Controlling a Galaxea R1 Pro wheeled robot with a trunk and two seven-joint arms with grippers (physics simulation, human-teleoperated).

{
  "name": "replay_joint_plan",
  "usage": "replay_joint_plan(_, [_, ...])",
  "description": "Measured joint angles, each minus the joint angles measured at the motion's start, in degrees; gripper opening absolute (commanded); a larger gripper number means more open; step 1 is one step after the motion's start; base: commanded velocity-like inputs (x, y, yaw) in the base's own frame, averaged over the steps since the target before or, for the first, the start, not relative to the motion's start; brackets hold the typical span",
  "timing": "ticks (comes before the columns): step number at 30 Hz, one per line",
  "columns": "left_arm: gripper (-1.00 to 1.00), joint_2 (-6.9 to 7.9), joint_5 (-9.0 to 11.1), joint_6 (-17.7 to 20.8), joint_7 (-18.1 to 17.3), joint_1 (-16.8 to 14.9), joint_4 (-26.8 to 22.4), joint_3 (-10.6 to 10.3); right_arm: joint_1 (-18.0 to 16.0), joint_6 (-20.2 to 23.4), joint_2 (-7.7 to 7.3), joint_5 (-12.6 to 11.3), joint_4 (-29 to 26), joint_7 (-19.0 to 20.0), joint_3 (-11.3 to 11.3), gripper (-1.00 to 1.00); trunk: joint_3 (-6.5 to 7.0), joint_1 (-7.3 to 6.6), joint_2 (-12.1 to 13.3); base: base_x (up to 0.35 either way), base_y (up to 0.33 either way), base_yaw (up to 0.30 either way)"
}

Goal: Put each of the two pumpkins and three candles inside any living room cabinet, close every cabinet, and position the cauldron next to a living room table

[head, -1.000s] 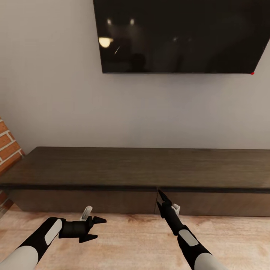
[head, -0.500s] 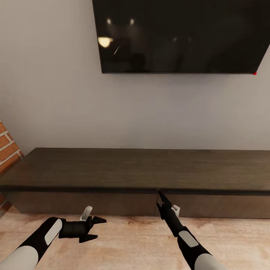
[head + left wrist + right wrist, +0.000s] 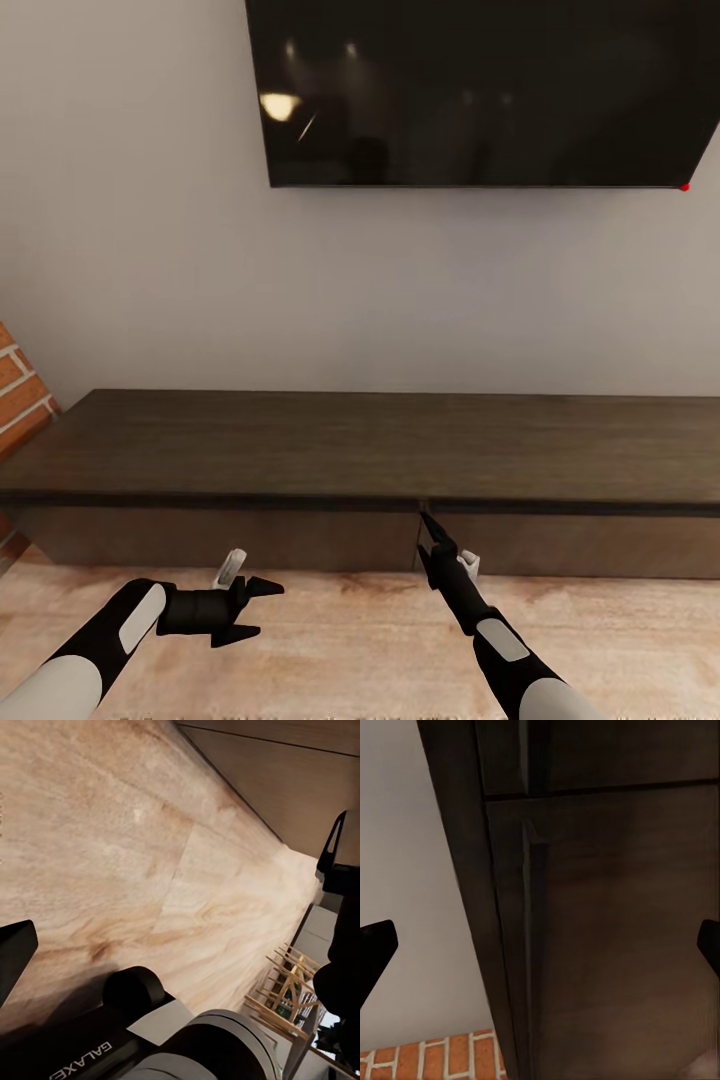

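Note:
The long, low dark brown cabinet [image 3: 300, 450] runs along the wall, and its flat drawer fronts [image 3: 220, 540] look closed. My right gripper [image 3: 428, 535] is open, its tips close to the seam between two fronts, just under the top's lip. In the right wrist view the cabinet front [image 3: 615, 907] is very near, with nothing between the spread fingertips [image 3: 375, 945]. Above the floor at lower left, my left gripper [image 3: 252, 608] is open and empty, apart from the cabinet. One of its fingers [image 3: 15, 952] hangs over floorboards. The pumpkins, candles and cauldron are out of view.
A black television [image 3: 480, 90] hangs on the grey wall above the cabinet. A brick wall [image 3: 20, 390] borders the cabinet's left end. Pale wood floor [image 3: 350, 640] lies in front of it. The left wrist view catches my base [image 3: 210, 1042] and a wooden frame [image 3: 289, 990].
The whole picture has shifted slightly, so the camera moved. Both arms keep about the same places and both grippers stay open.

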Motion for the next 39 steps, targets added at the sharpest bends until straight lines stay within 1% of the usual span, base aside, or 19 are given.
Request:
replay_joint_plan(2, [1.00,0.00,0.0,0.0,0.0,0.0,0.0,0.0,0.0,0.0,0.00,0.0,0.0,0.1,0.0,1.00,-0.23,0.02,0.0,0.000,0.000,0.000])
replay_joint_plan(10, [1.00,0.00,0.0,0.0,0.0,0.0,0.0,0.0,0.0,0.0,0.03,0.0,0.0,0.2,0.0,1.00,-0.23,0.02,0.0,0.002,0.000,0.000])
replay_joint_plan(22, [1.00,0.00,0.0,0.0,0.0,0.0,0.0,0.0,0.0,0.0,0.09,0.0,0.0,0.3,0.0,1.00,-0.23,0.02,0.0,0.059,0.000,0.000])
replay_joint_plan(27, [1.00,0.00,0.0,0.0,0.0,0.0,0.0,-0.1,0.0,0.0,0.09,0.0,0.0,0.3,0.0,1.00,-0.23,0.02,0.0,0.154,0.000,0.000])
replay_joint_plan(39, [1.00,0.00,0.0,0.0,0.0,0.0,0.0,-0.1,0.0,0.0,0.04,0.0,0.0,0.2,0.0,1.00,-0.23,0.02,0.0,0.019,0.000,0.000])
